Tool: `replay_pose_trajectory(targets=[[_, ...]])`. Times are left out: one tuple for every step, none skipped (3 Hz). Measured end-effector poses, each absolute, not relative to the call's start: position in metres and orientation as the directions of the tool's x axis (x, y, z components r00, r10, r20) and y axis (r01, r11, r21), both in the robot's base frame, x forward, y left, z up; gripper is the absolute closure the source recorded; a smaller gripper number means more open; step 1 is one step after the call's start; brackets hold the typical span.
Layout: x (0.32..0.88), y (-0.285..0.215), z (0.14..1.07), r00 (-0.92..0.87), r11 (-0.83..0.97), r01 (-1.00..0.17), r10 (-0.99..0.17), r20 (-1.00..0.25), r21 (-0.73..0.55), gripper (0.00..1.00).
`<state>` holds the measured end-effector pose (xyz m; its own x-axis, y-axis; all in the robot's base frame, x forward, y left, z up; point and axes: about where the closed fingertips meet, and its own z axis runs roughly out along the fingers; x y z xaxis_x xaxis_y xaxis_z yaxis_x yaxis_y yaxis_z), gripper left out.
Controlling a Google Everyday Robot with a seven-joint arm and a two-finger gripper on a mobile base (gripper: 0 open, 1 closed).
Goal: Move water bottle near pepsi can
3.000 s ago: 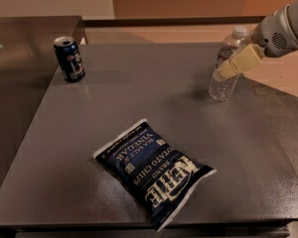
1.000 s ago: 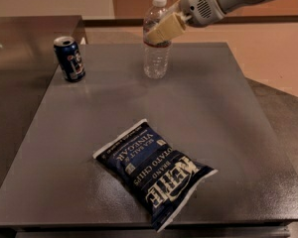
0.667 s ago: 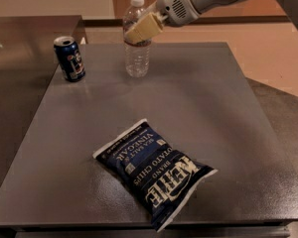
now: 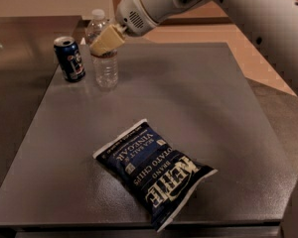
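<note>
The water bottle (image 4: 105,68) is a small clear plastic bottle with a white cap, upright at the back left of the grey table. My gripper (image 4: 100,42) is shut on the bottle's upper part, its tan fingers (image 4: 107,39) across the label area. The white arm reaches in from the upper right. The pepsi can (image 4: 69,58), short and dark blue with a silver top, stands upright just left of the bottle, a small gap between them. I cannot tell whether the bottle's base touches the table.
A large dark blue chip bag (image 4: 151,170) lies flat in the front middle of the grey table (image 4: 213,113). The table's left edge runs close to the can, with a lower brown surface (image 4: 20,43) beyond it.
My gripper has carried the water bottle from the table's back right across to the left. It now stands right next to the pepsi can. The can and chip bag have not moved.
</note>
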<state>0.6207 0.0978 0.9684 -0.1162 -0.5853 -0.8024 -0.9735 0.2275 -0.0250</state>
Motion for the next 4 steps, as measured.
replay_pose_trajectory(targets=[[0.62,0.126,0.958,-0.107,0.187,-0.982,-0.595,-0.796,-0.008,1.0],[0.622,0.143,0.952,-0.099,0.166,-0.986,-0.605,-0.79,-0.003,0.83],[0.623,0.151,0.945,-0.098,0.154,-0.988,-0.617,-0.781,0.002,0.59],[0.622,0.153,0.944,-0.097,0.151,-0.989,-0.617,-0.781,0.003,0.35]])
